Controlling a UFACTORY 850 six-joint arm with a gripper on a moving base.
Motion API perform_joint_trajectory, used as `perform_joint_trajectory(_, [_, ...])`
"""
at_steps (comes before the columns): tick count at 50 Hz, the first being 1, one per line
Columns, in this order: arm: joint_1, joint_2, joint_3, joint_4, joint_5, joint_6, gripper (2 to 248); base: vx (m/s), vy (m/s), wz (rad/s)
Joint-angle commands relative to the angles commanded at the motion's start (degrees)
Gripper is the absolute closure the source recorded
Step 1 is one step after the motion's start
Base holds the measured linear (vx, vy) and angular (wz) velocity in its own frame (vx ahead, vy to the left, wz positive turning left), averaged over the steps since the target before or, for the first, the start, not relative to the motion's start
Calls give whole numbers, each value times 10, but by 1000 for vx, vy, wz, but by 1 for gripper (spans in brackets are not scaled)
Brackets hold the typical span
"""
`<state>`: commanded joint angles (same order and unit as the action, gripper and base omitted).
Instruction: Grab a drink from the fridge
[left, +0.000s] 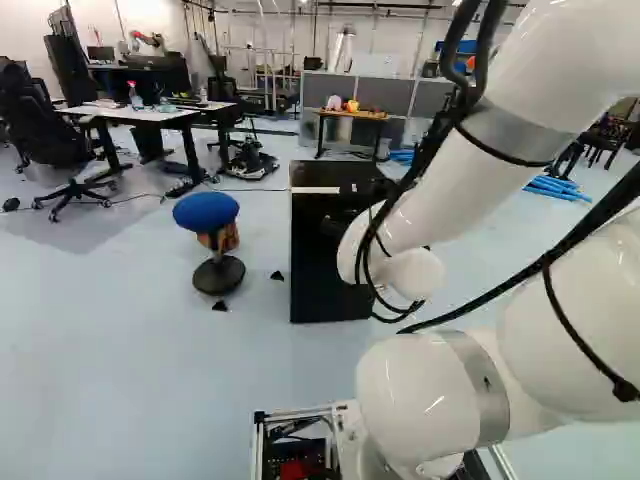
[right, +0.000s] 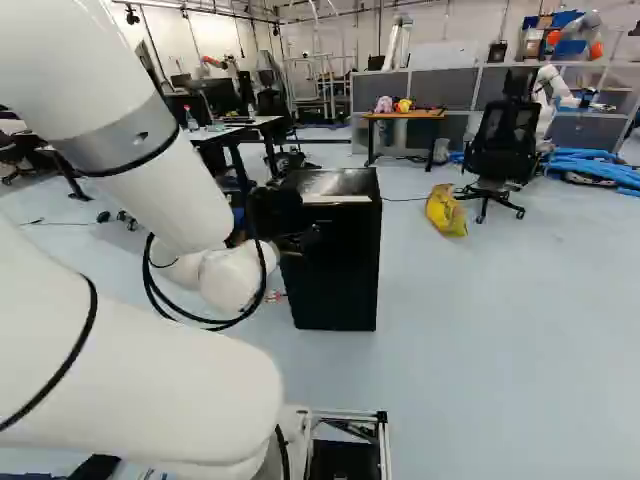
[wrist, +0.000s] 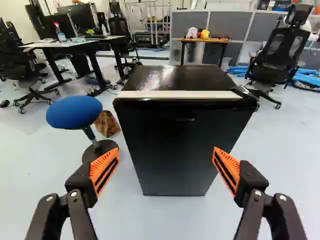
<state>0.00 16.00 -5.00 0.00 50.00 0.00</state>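
Observation:
In the right base view my gripper shows dark in front of the small black fridge, and it is hard to make out against it. The wrist view shows the gripper wide open, nothing between its orange pads. The fridge stands upright on the floor ahead of the fingers, apart from them. Its door is closed, with a pale strip along the top front edge. Any drink inside is hidden.
Beside the fridge stands a stool with a blue seat. Desks and office chairs are farther off. Behind are a small wooden table and grey partitions. A yellow bag lies on the floor; another robot stands beyond.

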Motion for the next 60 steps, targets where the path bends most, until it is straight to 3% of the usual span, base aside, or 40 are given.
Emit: perform_joint_trajectory(60, [0,0,0,0,0,0,3,1,20,-11])
